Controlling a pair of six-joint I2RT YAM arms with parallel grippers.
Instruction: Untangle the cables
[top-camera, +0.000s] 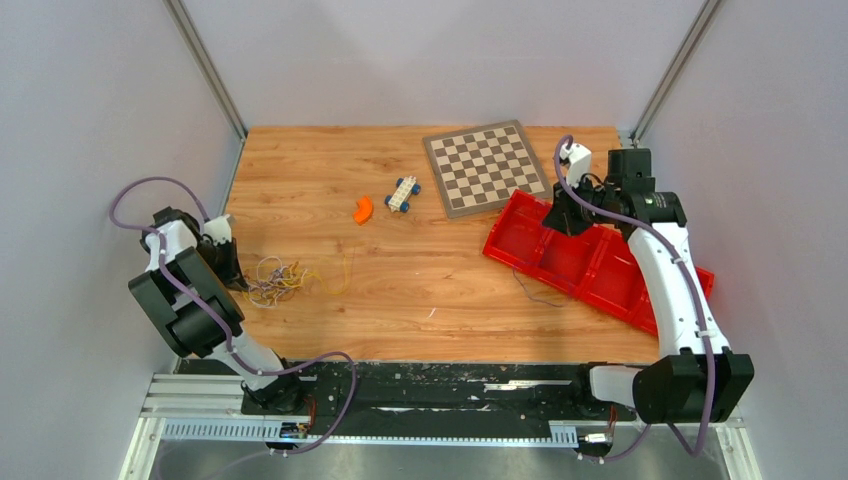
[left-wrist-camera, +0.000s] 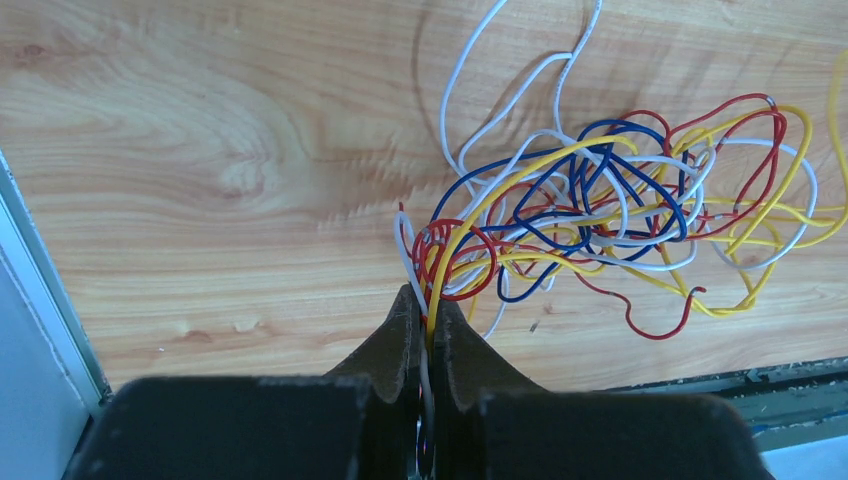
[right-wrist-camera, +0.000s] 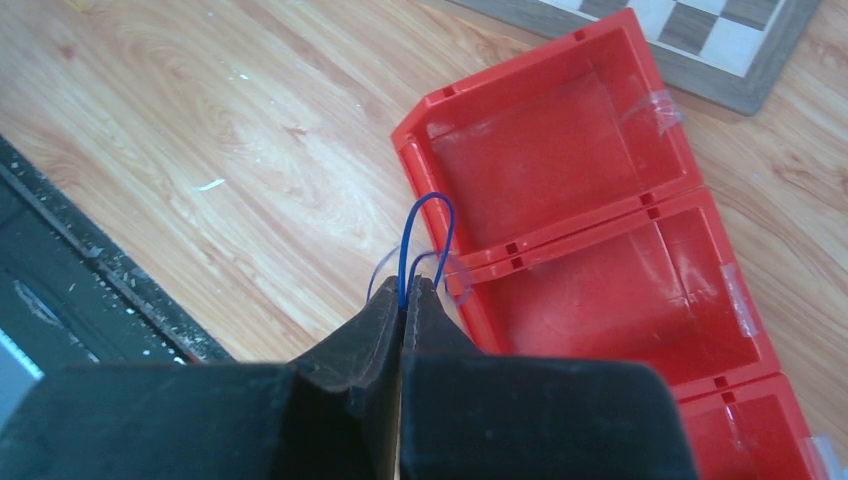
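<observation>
Left gripper (left-wrist-camera: 427, 300): I saw it clenched on strands of the cable tangle (left-wrist-camera: 600, 210), which lay on the wooden table (left-wrist-camera: 200, 150) | Right gripper (right-wrist-camera: 405, 292): I saw it pinching a looped blue cable (right-wrist-camera: 405, 250) at the red tray's (right-wrist-camera: 560, 150) edge

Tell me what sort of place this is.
Probably a robot lab test cell: plain walls box in a wooden table holding odd practice props, a chessboard, a red tray and tangled cables.

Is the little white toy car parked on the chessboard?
No, the white blue-wheeled toy car stands on the wooden table, left of the brown-and-cream checkered chessboard.
</observation>
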